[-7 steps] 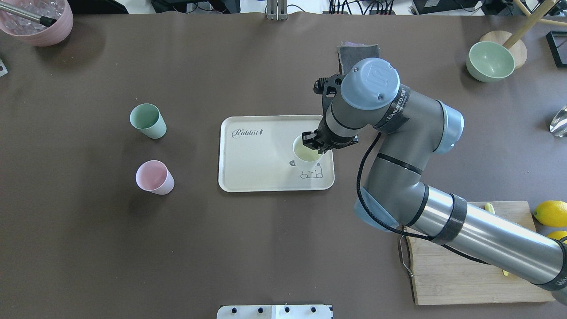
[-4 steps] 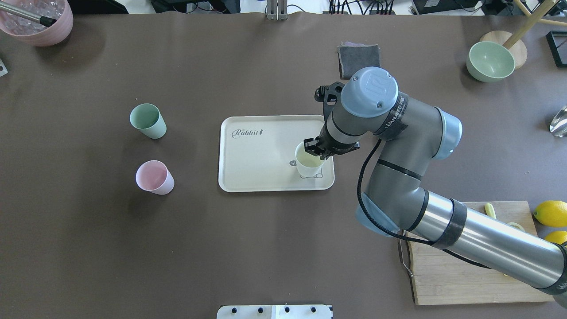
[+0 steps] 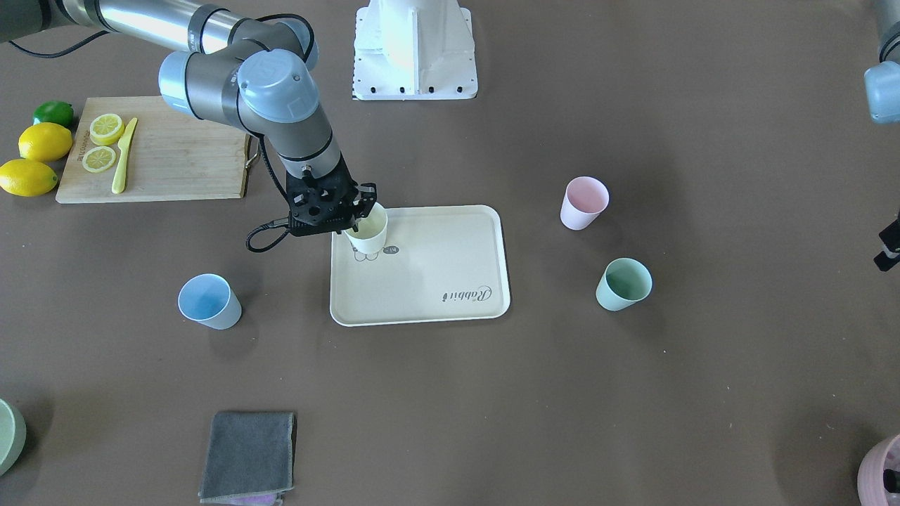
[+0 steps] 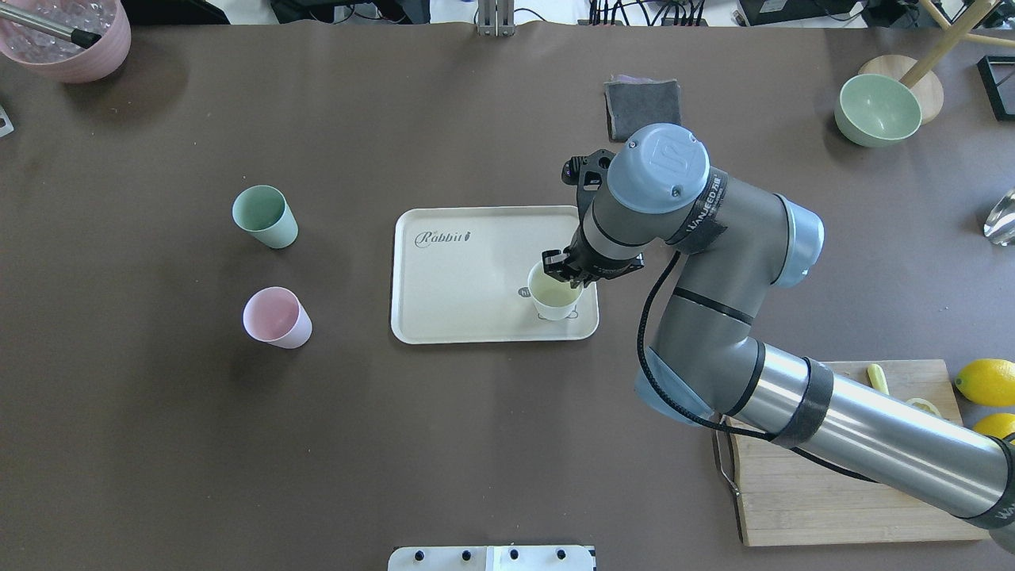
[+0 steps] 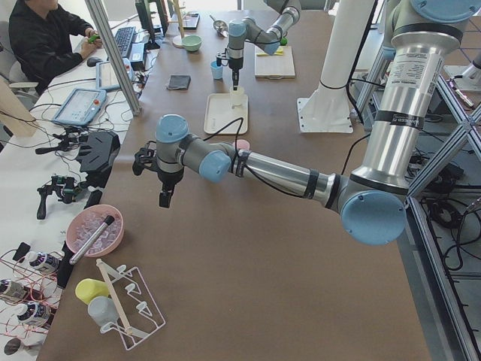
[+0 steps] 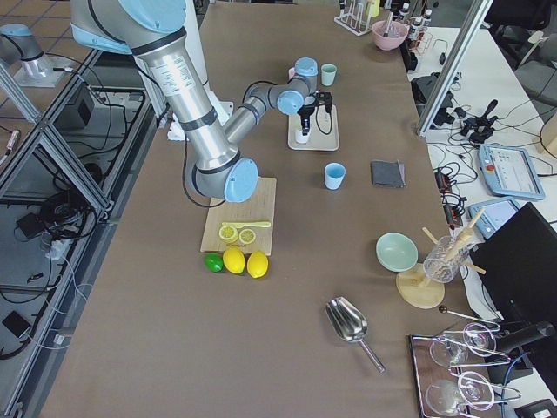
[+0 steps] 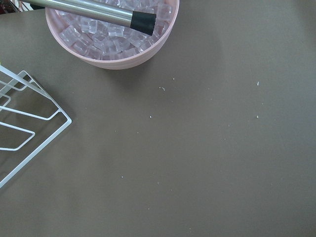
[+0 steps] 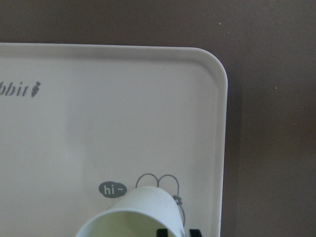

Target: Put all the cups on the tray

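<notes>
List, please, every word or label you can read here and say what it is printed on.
"Rabbit": script on the tray, near a corner.
"hi ~": speech bubble on the tray, beside the yellow cup.
Lettering on the right arm's black band: too blurred to read fully.

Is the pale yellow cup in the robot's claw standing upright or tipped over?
Upright. The pale yellow cup shows its open mouth facing up, with the right gripper letting go of its rim over the tray.
</notes>
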`<state>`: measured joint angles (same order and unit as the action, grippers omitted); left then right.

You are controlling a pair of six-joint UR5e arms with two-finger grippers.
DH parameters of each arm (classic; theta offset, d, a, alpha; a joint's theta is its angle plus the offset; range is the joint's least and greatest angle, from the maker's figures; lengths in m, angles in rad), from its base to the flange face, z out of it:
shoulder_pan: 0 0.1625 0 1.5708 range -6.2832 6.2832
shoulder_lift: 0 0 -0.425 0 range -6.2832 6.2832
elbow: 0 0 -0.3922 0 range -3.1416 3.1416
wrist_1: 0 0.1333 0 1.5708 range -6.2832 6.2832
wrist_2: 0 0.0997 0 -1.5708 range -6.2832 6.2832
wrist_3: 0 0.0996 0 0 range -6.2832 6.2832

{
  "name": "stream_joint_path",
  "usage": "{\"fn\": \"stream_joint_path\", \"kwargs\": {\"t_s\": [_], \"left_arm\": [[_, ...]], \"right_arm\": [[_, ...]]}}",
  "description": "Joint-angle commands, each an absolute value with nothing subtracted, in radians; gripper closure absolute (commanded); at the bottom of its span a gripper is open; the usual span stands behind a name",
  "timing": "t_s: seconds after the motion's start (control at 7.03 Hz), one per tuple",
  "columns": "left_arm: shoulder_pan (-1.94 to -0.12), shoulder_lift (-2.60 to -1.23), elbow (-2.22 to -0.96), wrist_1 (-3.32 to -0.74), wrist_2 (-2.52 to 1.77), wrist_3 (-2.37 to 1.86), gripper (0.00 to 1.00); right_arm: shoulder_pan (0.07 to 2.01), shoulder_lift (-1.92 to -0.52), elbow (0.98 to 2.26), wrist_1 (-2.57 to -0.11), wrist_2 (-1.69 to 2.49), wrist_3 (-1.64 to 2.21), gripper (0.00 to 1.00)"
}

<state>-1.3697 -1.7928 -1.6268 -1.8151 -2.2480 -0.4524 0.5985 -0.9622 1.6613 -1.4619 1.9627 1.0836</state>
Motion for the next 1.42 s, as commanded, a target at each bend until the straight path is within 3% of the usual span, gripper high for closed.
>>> {"fn": "stream_joint_path", "kwargs": {"t_s": [0.0, 0.28, 0.71, 1.28], "left_arm": [[-1.289, -1.827, -1.663, -1.819, -2.243, -0.599, 0.02], [-1.151, -1.871, -1.738, -1.807, -2.208, -0.862, 0.03], [-0.923, -1.862, -1.946, -1.687, -2.070, -1.087, 0.03], [-0.697, -1.845, -1.959, -1.698, -1.927, -1.177, 0.08]], "right_arm": [[0.606, -0.962, 1.667, -1.462, 1.962, 1.085, 0.00], [0.644, -0.962, 1.687, -1.469, 1.980, 1.081, 0.00], [0.730, -0.997, 1.721, -1.476, 2.054, 1.068, 0.00], [0.831, -1.046, 1.721, -1.476, 2.114, 1.003, 0.00]]}}
